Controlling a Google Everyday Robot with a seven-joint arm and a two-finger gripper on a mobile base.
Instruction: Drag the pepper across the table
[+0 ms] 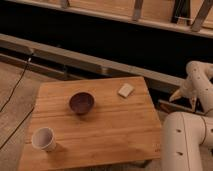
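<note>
No pepper shows in the camera view; the inside of the bowl is too dark to tell what it holds. The wooden table (107, 130) fills the middle of the view. My white arm (187, 135) comes in from the lower right and bends up beside the table's right edge. My gripper (182, 99) hangs off the table's far right corner, to the right of the pale block, and touches nothing on the table.
A dark purple bowl (81, 103) stands left of the table's centre. A white cup (43, 139) stands at the front left corner. A pale rectangular block (126, 90) lies near the far right. A black cable (17, 82) runs along the floor on the left.
</note>
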